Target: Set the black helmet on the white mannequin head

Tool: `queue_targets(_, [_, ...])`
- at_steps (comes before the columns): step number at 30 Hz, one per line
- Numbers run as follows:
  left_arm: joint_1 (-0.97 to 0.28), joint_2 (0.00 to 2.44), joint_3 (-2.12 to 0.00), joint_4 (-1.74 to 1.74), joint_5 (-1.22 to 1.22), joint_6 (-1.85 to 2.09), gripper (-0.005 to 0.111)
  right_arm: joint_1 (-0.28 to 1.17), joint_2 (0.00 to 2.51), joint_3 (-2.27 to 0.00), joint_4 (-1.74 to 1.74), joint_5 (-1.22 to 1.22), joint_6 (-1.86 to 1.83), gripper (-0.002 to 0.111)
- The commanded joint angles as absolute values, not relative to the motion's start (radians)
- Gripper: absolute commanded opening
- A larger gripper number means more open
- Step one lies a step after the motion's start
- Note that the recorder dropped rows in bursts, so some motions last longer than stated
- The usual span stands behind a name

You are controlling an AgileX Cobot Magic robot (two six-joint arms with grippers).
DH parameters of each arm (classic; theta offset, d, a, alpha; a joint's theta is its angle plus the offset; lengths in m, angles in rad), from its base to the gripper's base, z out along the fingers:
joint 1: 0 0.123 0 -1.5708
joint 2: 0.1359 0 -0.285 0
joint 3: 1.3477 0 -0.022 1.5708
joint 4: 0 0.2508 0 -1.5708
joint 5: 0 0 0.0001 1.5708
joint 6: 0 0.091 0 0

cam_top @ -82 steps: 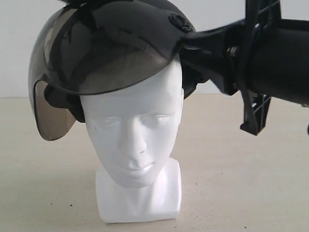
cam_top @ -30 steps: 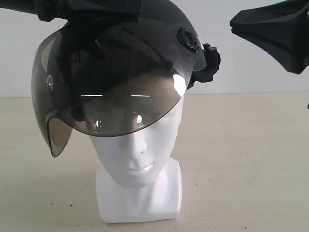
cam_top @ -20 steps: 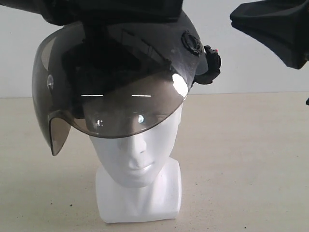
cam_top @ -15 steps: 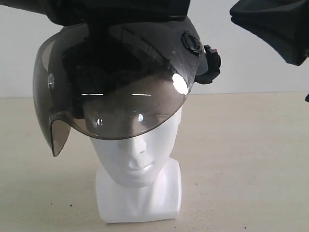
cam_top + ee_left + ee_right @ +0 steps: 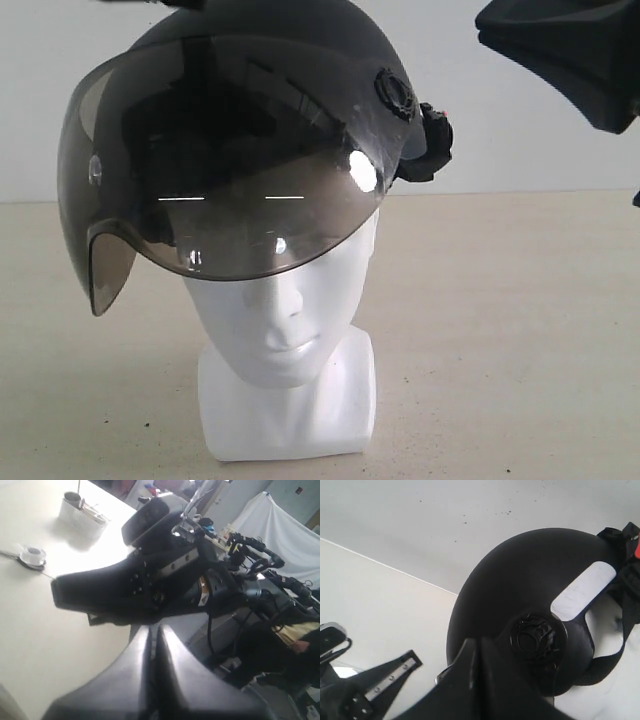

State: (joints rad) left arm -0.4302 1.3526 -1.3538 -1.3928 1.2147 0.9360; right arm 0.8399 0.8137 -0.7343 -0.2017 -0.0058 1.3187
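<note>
Exterior view: the black helmet (image 5: 260, 70) is sitting on the white mannequin head (image 5: 285, 320), so I am judging the job as good as done.
Its tinted visor (image 5: 220, 180) is covering the brow and eyes, though it is dipping lower on one side, so a little straightening may be remaining. My right pincer (image 5: 474, 652) is hanging closed and empty, clear of the shell; my left pincer (image 5: 152, 637) is likewise pressing its tips together on nothing. The right wrist view is showing the helmet's side, its round visor knob (image 5: 535, 636) and loose strap (image 5: 620, 615); the left wrist view is missing the helmet entirely, showing only my other arm over the tabletop (image 5: 30, 630).
</note>
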Motion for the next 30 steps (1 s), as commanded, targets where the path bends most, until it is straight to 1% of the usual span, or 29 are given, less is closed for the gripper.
queue_targets(1, [-0.276,1.257,-1.396,-1.385,1.221,0.913,0.004,0.836,0.807,-0.738,-0.217,-0.015,1.285,0.0])
queue_targets(4, [-0.123,1.213,-1.399,-1.362,1.221,0.906,0.004,0.836,0.807,-0.738,-0.217,-0.006,1.279,0.0])
queue_targets(7, [0.005,1.227,-1.397,-1.352,1.221,0.906,0.004,0.836,0.8,-0.738,-0.217,0.03,1.277,0.0])
queue_targets(8, [0.002,1.245,-1.393,-1.323,1.221,0.906,0.004,0.836,0.8,-0.738,-0.217,0.037,1.275,0.0])
queue_targets(11, [-0.084,1.281,-1.349,-1.174,1.221,0.907,0.004,0.836,0.779,-0.738,-0.217,0.042,1.275,0.0])
queue_targets(16, [-0.161,1.27,-1.335,-1.158,1.221,0.924,0.004,0.836,0.779,-0.738,-0.219,0.058,1.271,0.0])
queue_targets(26, [-0.174,1.272,-1.331,-1.11,1.221,0.936,0.004,0.836,0.779,-0.738,-0.219,0.052,1.269,0.0])
queue_targets(30, [-0.224,1.274,-1.324,-1.106,1.221,0.936,0.004,0.836,0.779,-0.738,-0.219,0.042,1.269,0.0])
